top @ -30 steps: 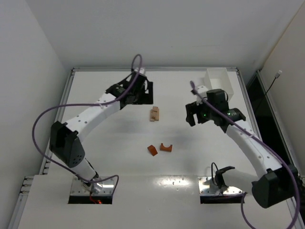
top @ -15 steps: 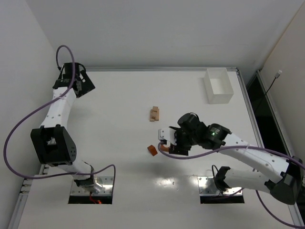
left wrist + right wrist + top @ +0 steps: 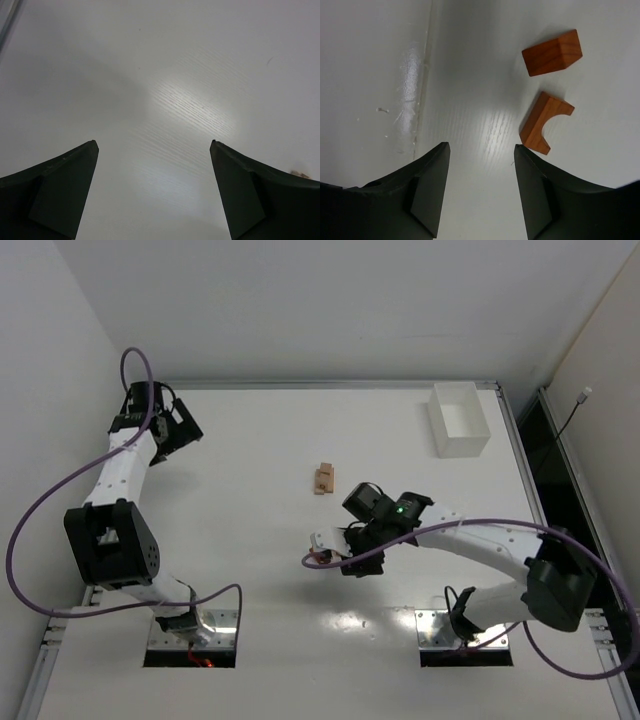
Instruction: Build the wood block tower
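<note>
Two pale tan blocks [image 3: 324, 478] lie stacked together mid-table, the start of the wood block tower. In the right wrist view a reddish-orange wedge [image 3: 552, 52] and an orange arch piece [image 3: 543, 122] lie flat on the table, just ahead and to the right of my right gripper [image 3: 481, 145]. That gripper is open with only bare table between its fingers; the arch's near end lies well below the right fingertip [image 3: 522, 150]. From above, the right gripper [image 3: 345, 555] covers both orange pieces. My left gripper [image 3: 154, 142] is wide open over bare table at the far left [image 3: 183, 430].
A white rectangular tray [image 3: 458, 420] stands at the back right. The table's raised left rim [image 3: 150, 400] runs close by the left gripper. A purple cable [image 3: 325, 562] loops near the right wrist.
The left arm swung from the table's middle to the far left and opened wider. The right arm came from the back right down to the orange pieces, its jaws narrowing.
</note>
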Motion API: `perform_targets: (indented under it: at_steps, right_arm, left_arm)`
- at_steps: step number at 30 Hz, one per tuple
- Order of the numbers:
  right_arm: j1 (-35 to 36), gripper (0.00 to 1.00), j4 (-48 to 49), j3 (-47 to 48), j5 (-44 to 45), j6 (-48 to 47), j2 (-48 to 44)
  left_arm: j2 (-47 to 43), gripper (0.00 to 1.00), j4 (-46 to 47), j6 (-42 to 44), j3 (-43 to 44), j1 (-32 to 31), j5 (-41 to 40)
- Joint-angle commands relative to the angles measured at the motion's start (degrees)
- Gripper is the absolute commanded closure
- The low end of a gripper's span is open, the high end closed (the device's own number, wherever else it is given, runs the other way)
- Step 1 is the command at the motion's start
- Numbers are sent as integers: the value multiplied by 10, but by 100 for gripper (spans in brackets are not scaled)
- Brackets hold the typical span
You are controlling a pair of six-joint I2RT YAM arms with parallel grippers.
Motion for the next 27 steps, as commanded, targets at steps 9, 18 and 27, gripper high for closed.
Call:
perform_targets:
  at_steps: [9,18,27]
  right_arm:
    - [-27,55,56,66,-52,16,94]
    - [-49,60,86,97,-28,52,148]
    - [-49,63,86,69,-11,47,154]
  left_arm:
    - [5,7,3,4,14,5,28]
    - [30,7,-2,4,36,5,33]
    - [53,7,-2,-1,47,5,38]
